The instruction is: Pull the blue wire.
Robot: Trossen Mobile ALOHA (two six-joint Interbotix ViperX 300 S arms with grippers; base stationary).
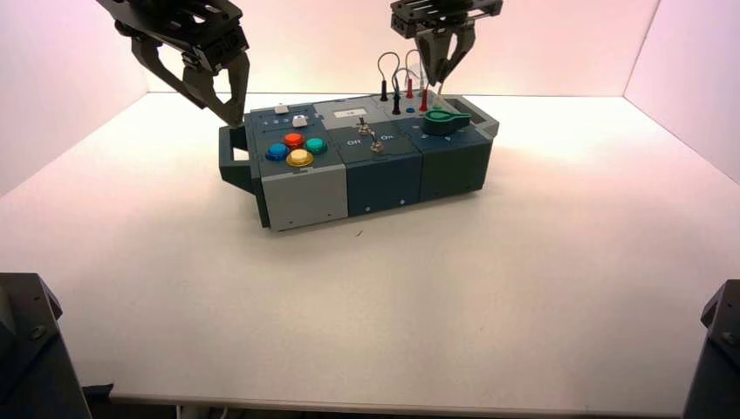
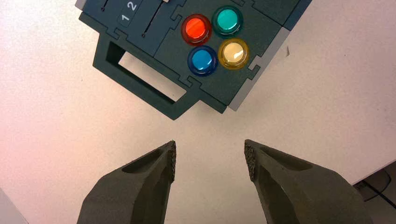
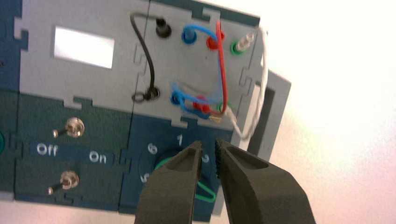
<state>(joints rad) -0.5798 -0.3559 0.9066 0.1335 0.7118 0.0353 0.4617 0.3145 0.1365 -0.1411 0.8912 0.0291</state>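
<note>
The blue wire lies low on the grey jack panel of the box. It has one blue plug in the far row and one lying loose by the near row. The far plug looks seated. My right gripper hovers over the green knob, just short of the wires. Its jaws stand slightly apart with nothing between them. In the high view that gripper hangs above the wire loops. My left gripper is open over the table by the box's handle.
Black, red and white wires crowd the same panel. The white one loops off the box's edge. Two toggle switches sit by "Off" and "On". Four coloured buttons lie at the box's left end.
</note>
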